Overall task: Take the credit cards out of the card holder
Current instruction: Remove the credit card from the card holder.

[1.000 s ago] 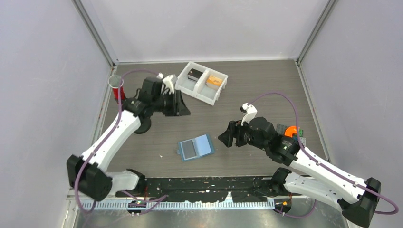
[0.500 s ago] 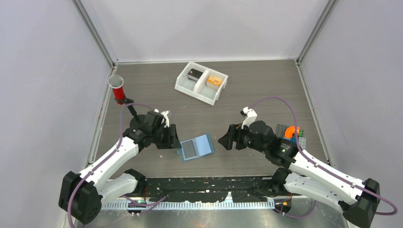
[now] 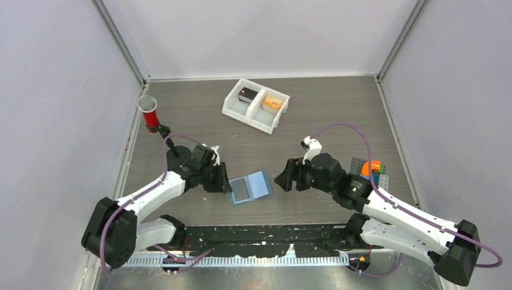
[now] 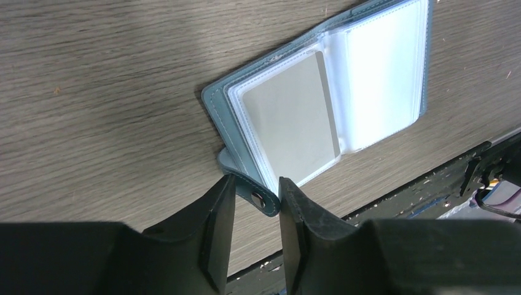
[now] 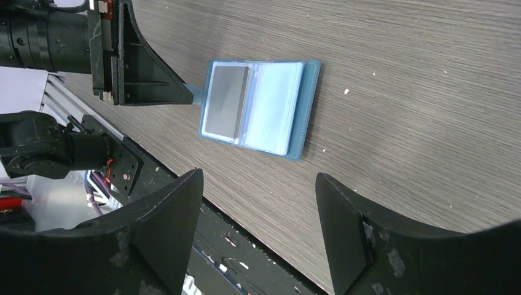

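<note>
The light-blue card holder lies open on the table between my two arms. A dark grey credit card shows in its left sleeve; the right sleeve looks pale. In the left wrist view my left gripper stands narrow at the holder's left edge, with the snap strap between its fingers but not yet gripped. The card looks grey under clear plastic. My right gripper hangs open to the right of the holder, apart from it, with nothing between its fingers.
A white two-compartment tray at the back holds a dark item and an orange one. A red cup stands at the left edge. Coloured blocks lie at the right. A black rail runs along the near edge.
My left arm swung from the white tray back down to the holder's left edge, and its jaws narrowed around the strap. The right gripper crept slightly towards the holder.
</note>
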Robot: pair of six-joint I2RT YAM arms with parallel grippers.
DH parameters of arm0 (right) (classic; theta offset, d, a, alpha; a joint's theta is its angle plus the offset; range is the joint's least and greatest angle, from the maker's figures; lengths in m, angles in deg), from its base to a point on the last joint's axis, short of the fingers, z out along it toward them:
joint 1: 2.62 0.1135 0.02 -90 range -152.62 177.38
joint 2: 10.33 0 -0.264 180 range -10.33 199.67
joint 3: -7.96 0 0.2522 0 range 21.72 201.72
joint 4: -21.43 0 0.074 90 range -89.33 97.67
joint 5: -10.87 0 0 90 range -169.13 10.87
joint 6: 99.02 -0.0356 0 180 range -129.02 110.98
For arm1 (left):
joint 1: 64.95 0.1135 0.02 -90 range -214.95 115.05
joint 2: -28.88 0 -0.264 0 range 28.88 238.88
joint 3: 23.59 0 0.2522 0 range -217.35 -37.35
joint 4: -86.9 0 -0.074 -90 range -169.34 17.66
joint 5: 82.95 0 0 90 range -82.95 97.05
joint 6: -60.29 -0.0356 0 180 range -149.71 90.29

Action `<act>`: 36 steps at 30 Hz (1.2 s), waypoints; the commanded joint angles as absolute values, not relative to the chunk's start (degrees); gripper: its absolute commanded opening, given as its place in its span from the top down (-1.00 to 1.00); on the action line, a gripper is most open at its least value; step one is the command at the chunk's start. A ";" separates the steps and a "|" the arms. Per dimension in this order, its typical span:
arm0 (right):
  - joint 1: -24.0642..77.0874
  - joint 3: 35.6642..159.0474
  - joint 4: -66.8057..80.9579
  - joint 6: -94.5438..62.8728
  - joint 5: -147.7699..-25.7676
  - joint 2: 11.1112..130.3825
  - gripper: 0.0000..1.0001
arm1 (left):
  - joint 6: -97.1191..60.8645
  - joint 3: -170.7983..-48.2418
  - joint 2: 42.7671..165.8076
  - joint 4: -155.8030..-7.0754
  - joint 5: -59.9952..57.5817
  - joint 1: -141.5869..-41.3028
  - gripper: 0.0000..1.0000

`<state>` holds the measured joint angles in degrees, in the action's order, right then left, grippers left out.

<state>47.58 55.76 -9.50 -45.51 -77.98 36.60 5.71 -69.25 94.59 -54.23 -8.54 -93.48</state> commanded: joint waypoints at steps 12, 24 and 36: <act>55.58 62.38 2.45 -45.21 -74.47 53.47 -0.43 | 6.57 -65.03 92.56 -65.70 -14.20 -97.61 1.00; 59.74 70.44 6.41 -36.62 -72.67 74.84 -0.37 | 8.55 -62.26 89.20 -67.07 -13.67 -97.76 1.00; 65.41 79.05 -2.26 -35.27 -60.45 88.01 -0.58 | 11.13 -61.31 89.13 -64.54 -9.36 -97.74 1.00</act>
<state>63.45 75.22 0.64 -36.31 -68.06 86.68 9.76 -62.13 89.98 -64.18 -11.12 -97.57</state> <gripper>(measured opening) 0.770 0.036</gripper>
